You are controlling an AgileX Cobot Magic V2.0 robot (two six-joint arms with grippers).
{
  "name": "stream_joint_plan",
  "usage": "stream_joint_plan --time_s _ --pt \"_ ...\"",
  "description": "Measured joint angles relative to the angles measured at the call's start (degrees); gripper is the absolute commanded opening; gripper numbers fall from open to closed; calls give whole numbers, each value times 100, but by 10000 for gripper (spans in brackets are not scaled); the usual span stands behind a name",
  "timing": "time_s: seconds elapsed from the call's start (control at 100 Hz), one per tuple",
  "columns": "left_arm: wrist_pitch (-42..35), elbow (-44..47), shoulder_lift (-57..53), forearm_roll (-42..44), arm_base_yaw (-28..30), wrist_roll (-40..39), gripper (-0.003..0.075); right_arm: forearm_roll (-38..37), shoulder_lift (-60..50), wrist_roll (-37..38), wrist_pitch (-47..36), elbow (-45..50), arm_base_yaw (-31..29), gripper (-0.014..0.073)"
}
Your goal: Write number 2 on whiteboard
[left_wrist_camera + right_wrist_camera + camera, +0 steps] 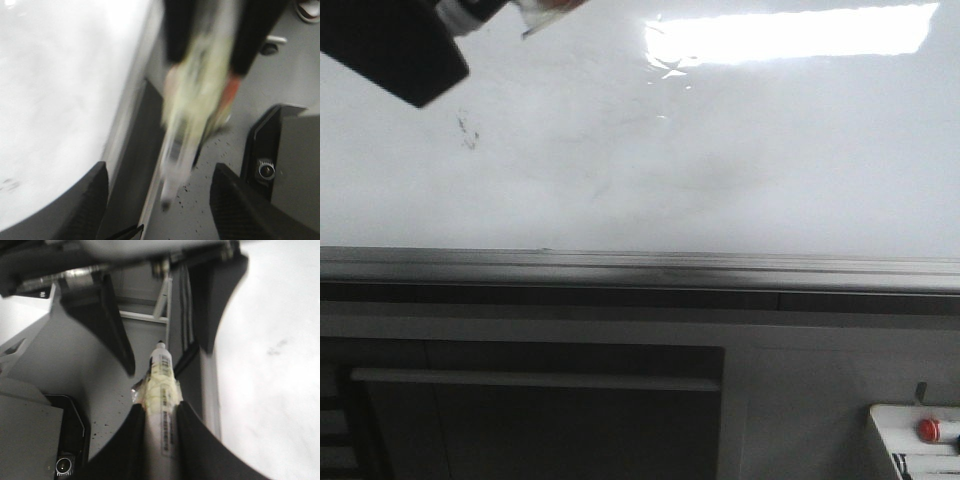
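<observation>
While in gripper (159, 409), marker (161, 365) near whiteboard (270, 365).

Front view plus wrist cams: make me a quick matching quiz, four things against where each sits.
Things:
1. marker
2. dark smudge
3. red marker cap
4. glare patch

Places:
a. upper left part of the whiteboard
b. below the grey ledge, far right
c. along the top of the whiteboard, right of the middle
d. clamped between the fingers of the right gripper

Pairs: 1-d, 2-a, 3-b, 4-c
</observation>
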Motion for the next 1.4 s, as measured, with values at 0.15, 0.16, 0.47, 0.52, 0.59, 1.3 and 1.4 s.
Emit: stream_joint_plan --time_s 0.15,0.16,0.47,0.52,0.59,1.3,1.4 --pt "-16 72 -524 13 446 -222 431 -882 -403 1308 -11 0 0 27" --pt "-16 97 -554 13 487 -236 431 -973 -422 1382 -11 0 0 27" --pt "-16 808 -2019 22 1542 -954 431 -1830 -1205 3971 158 599 -1103 28" --pt "-16 979 -2225 22 1744 -1127 431 -1830 -1306 4246 183 778 -1412 28" --pt "-16 1235 -2469 22 2026 -1355 431 -1775 -1454 4482 184 1074 -1810 27" --pt "-40 1824 -2847 22 2618 -1633 431 -615 -290 4100 960 58 -2216 27" --pt "-40 1824 -2847 22 2618 -1633 431 -286 210 3856 1276 -615 -2281 28"
